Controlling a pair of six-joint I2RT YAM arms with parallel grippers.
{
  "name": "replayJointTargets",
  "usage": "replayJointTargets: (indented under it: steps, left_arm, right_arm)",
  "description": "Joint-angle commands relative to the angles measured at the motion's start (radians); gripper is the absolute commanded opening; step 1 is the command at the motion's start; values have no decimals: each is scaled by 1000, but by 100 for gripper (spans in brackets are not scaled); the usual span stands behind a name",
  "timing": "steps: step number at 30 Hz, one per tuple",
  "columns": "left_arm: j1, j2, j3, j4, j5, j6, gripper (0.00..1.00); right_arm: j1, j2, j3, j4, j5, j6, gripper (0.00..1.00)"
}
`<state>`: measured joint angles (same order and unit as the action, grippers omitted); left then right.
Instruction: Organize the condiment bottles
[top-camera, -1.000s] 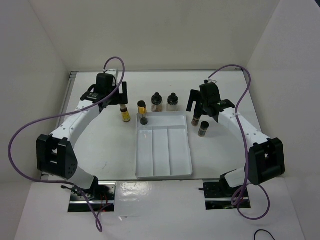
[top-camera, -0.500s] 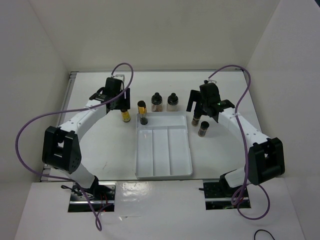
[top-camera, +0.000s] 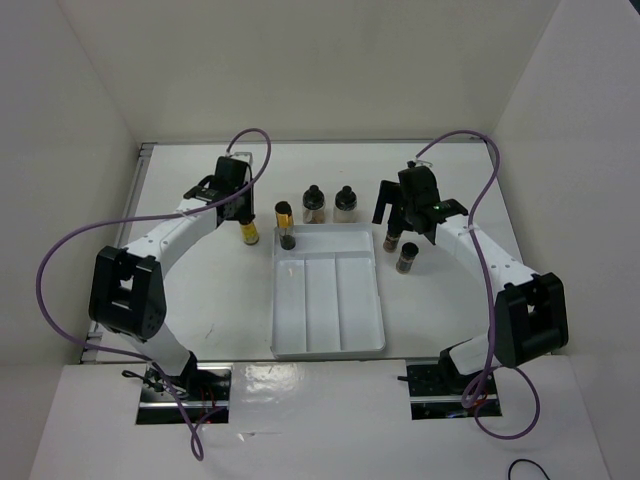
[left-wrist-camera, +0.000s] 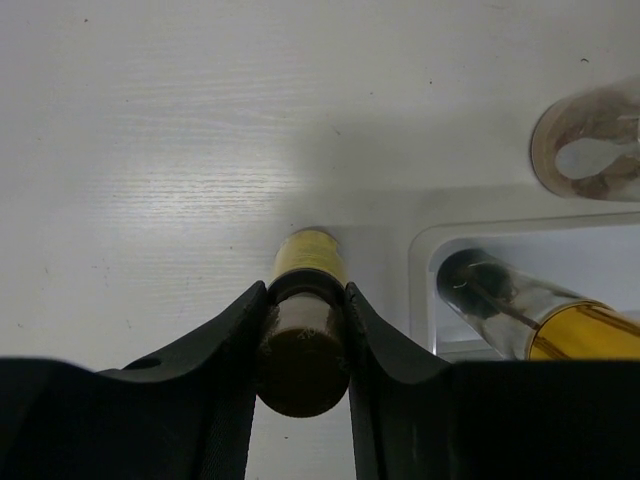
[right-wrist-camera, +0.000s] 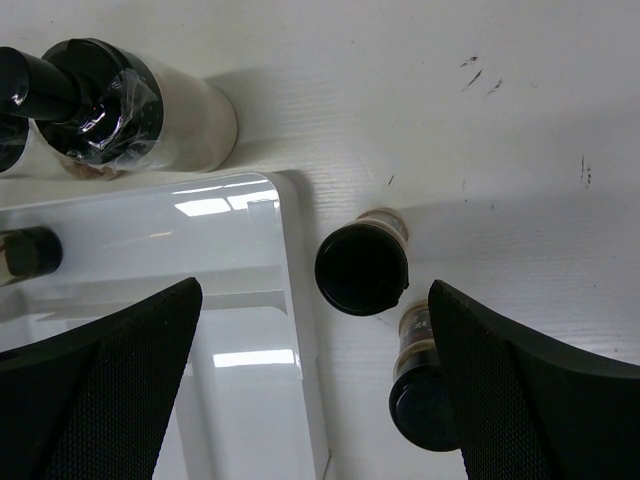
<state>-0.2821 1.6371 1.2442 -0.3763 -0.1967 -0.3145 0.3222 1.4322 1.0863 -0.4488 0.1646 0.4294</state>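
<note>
Just outside tray (top-camera: 340, 310) rim, left tool (left-wrist-camera: 306, 300) clamped on amber jar (left-wrist-camera: 308, 252), right tool (right-wrist-camera: 312, 290) gaping over dark jars (right-wrist-camera: 362, 268)

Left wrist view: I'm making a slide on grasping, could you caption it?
Left gripper shut on a small clear black-capped jar of yellow spice, beside a corner of the white plastic tray.

Condiment bottles (top-camera: 314, 203) (top-camera: 346, 203) (top-camera: 250, 234) (top-camera: 285, 216) (top-camera: 393, 236) (top-camera: 407, 259): 6, all black-capped. White tray (top-camera: 330, 345): 1, divided into 4 sections. Robot arms (top-camera: 170, 235) (top-camera: 480, 250): 2. Counter (top-camera: 200, 300): 1
</note>
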Motion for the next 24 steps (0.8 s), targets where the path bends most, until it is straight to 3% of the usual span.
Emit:
replayJointTargets:
  steps: [1,4,7,16,24]
  left_arm:
    - [-3,12,14,19,10,5,26]
    - [-3,12,26,5,10,5,8]
    - [-3,-8,38,-19,-18,5,0]
    - [-3,-223,58,-140,-35,5,0]
    - [-100,-408,57,-246,31,5,0]
  right_arm:
    - [3,5,-5,48,21,6,98]
    - [3,14,-5,48,21,6,98]
    - [3,25,-5,48,30,6,98]
    - [3,34,4,48,39,6,98]
    - [3,62,14,48,39,6,98]
